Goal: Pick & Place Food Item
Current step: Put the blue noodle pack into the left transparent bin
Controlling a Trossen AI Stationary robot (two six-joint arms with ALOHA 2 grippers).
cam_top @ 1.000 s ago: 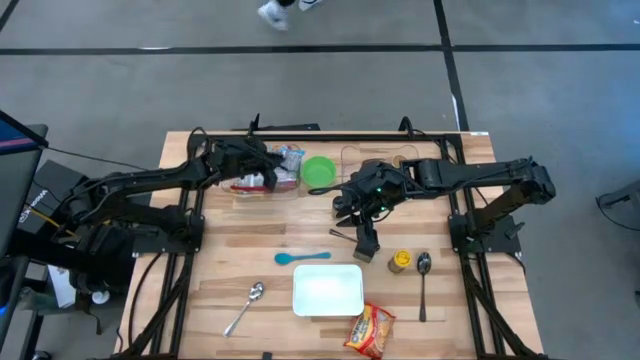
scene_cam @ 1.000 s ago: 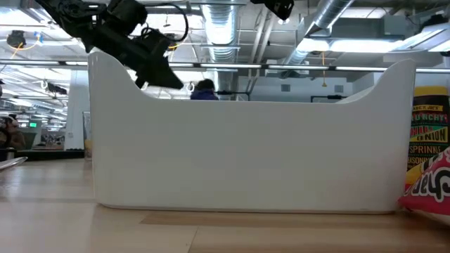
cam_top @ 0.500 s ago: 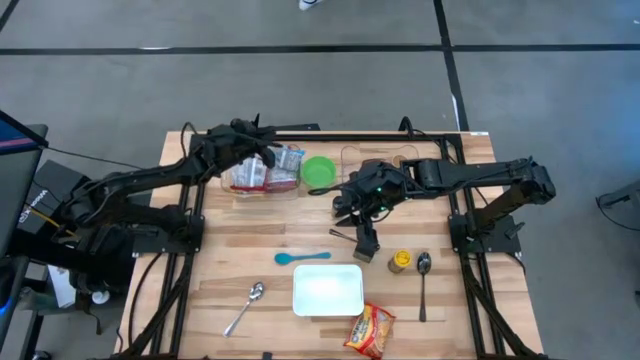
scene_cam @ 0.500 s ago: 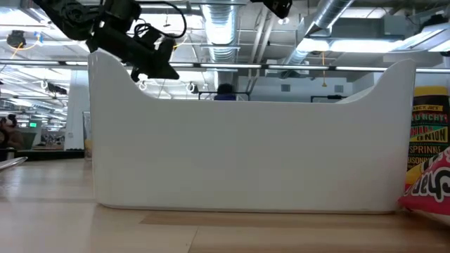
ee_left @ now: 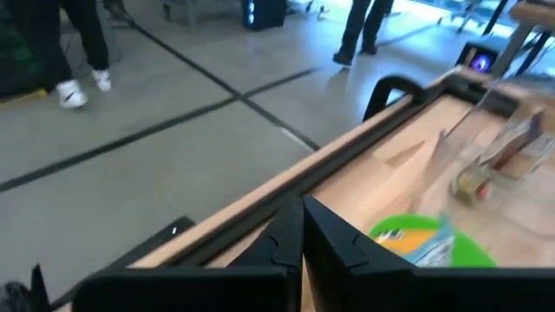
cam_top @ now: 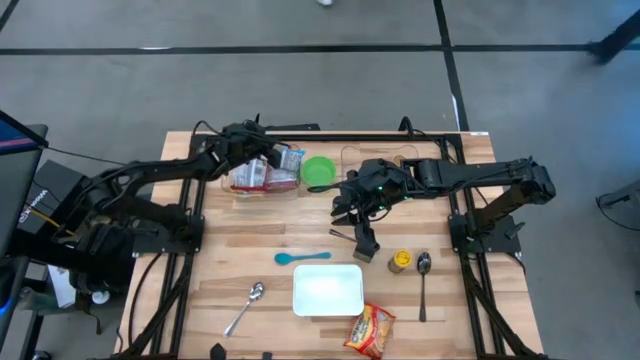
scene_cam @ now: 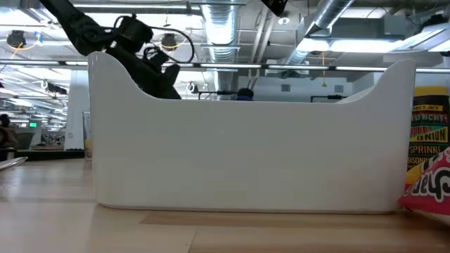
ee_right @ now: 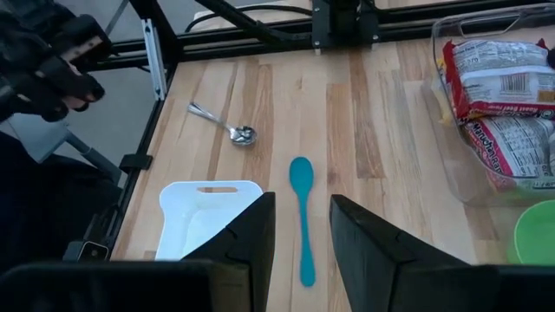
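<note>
High view: clear bin [cam_top: 262, 177] holds snack packets [cam_top: 250, 175]; white tray [cam_top: 328, 290] empty.

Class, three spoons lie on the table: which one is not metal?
The teal spoon, lying just above the white tray; the left spoon and right spoon are silver metal.

White tray wall [scene_cam: 246, 154] across the wooden table [scene_cam: 70, 225] — dark arm [scene_cam: 119, 42] above, red packet [scene_cam: 429, 186] beside.
</note>
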